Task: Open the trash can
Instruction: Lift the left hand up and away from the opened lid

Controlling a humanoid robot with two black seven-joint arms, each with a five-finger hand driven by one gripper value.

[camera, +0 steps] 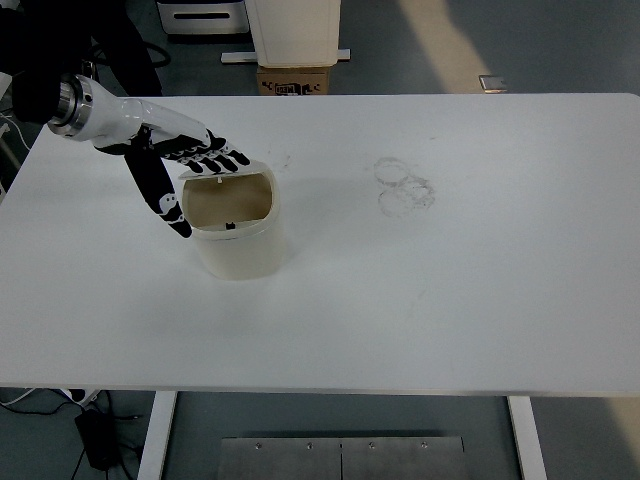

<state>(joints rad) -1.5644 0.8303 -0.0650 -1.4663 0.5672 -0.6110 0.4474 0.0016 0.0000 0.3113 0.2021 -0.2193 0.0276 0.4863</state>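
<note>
Smooth white table [450,300] up front, matte and rectangular. Left of its centre sits the cream plastic trash can [236,225], rounded, its top showing a brownish inside. At the can's left rim the left hand [180,165], glossy white shell with black fingers [225,158], splays over the edge, gripping nothing. Beyond the table, a cardboard box [294,80] with unreadable print.

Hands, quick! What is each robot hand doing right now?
Left hand: open, fingers spread over the rim of the trash can, gripping nothing.
Right hand: not in the picture.
</note>
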